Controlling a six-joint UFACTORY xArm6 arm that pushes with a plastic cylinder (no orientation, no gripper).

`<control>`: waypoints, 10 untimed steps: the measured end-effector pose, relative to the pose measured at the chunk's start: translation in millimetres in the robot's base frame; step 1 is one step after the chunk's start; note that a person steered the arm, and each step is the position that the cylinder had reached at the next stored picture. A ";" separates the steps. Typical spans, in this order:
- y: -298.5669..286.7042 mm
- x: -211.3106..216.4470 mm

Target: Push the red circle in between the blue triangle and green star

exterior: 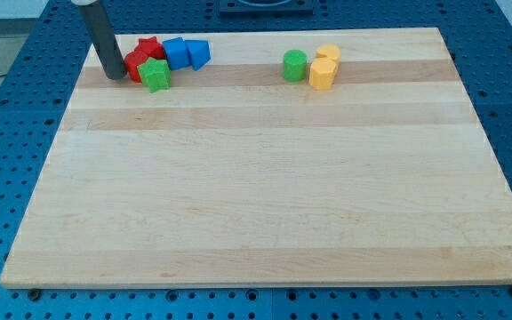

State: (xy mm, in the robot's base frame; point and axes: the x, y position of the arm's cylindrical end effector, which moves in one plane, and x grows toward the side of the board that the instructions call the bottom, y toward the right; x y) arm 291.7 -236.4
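Observation:
My tip (113, 75) rests on the board at the view's top left, touching or nearly touching the left side of the red circle (137, 65). The green star (156, 76) lies just right of and below the red circle, touching it. A second red block (152, 46), star-like, sits behind them. A blue block (176, 53) and the blue triangle (197, 54) sit side by side to the right of the red blocks. All of these form one tight cluster.
A green circle (295, 65) and two yellow blocks (322, 74) (329, 54) sit at the view's top centre-right. The wooden board (265, 196) lies on a blue perforated table (7, 133).

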 end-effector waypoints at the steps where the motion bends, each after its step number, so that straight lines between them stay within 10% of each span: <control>1: 0.1 7.3; 3: -1.7 59.6; 7: 311.6 83.9; 10: 377.1 -33.3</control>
State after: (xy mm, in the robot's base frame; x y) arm 258.4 140.7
